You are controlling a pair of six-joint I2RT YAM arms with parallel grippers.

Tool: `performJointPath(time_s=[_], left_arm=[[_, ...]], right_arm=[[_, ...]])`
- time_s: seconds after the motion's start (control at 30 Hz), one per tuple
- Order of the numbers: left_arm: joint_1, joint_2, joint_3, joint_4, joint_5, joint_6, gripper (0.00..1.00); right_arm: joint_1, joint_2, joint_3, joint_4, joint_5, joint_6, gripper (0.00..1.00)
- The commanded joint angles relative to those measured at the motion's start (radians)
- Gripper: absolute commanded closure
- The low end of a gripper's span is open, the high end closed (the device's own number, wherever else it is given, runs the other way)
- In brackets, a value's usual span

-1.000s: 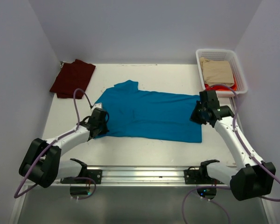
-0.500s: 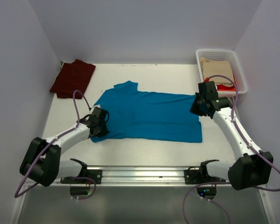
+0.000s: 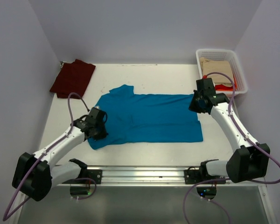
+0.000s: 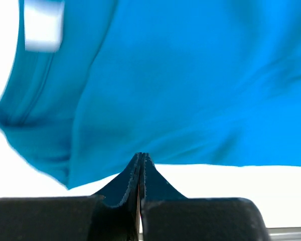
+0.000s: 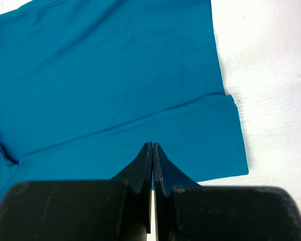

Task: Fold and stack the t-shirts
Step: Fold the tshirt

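Bright, even light — left-wrist blur

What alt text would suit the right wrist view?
The right gripper, shut, has its tips over the near edge of a teal t-shirt lying flat on a white table. A fold line runs across the cloth.

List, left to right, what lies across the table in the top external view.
maroon t-shirt → left gripper, at the blue shirt's left end → teal-blue t-shirt → right gripper, at its right end → white basket
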Motion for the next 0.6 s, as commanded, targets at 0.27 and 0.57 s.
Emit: performJointPath(time_s=[0.27, 0.57], left_arm=[[0.131, 0.377, 0.547, 0.328, -0.027, 0.273, 0.32], [0.261, 0.847, 1.003, 0.277, 0.036, 0.341, 0.34]], right_arm=[[0.002, 0.021, 0.003, 0.057, -0.123, -0.067, 0.79], [0.003, -0.037, -0.053, 0.058, -0.191, -0.087, 0.66]])
